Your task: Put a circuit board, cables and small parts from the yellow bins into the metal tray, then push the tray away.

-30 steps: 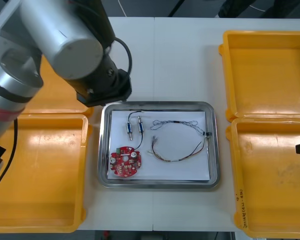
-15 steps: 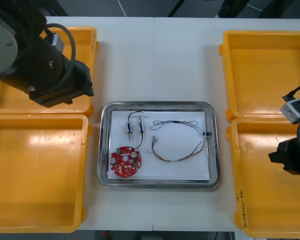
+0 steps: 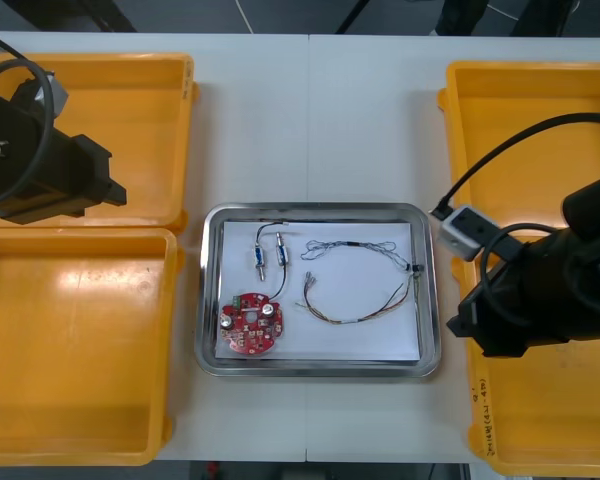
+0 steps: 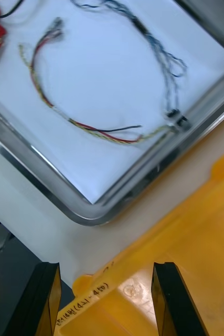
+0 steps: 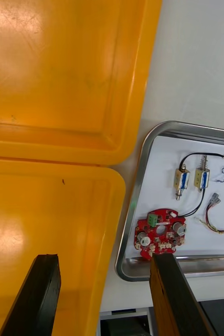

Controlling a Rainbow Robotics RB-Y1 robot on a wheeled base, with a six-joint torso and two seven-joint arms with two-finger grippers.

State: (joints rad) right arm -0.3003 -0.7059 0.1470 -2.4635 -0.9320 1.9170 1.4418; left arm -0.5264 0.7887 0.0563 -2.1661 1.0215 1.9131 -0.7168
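The metal tray [image 3: 318, 208], white inside, lies between the bins. In it are a round red circuit board [image 3: 250, 323], two small metal parts on a black cable [image 3: 268, 255], a blue and white cable [image 3: 360, 250] and a red and yellow cable [image 3: 355, 312]. My left arm [image 3: 40, 170] hangs over the left bins. Its gripper [image 5: 104, 294] is open above the near left bin's edge, with the circuit board [image 5: 160, 234] well off to the right. My right arm [image 3: 540, 290] is over the near right bin. The right gripper [image 4: 107, 299] is open and holds nothing, close to the tray's corner [image 4: 85, 215].
Two yellow bins [image 3: 75, 340] stand left of the tray and two [image 3: 540, 130] to its right, all showing bare floors. A bin rim [image 4: 195, 236] with a handwritten label lies to the right of the tray. Bare table stretches beyond the tray's far side.
My left arm has swung left, off the tray's far left corner and over the left bins. My right arm has come in from the right edge toward the tray.
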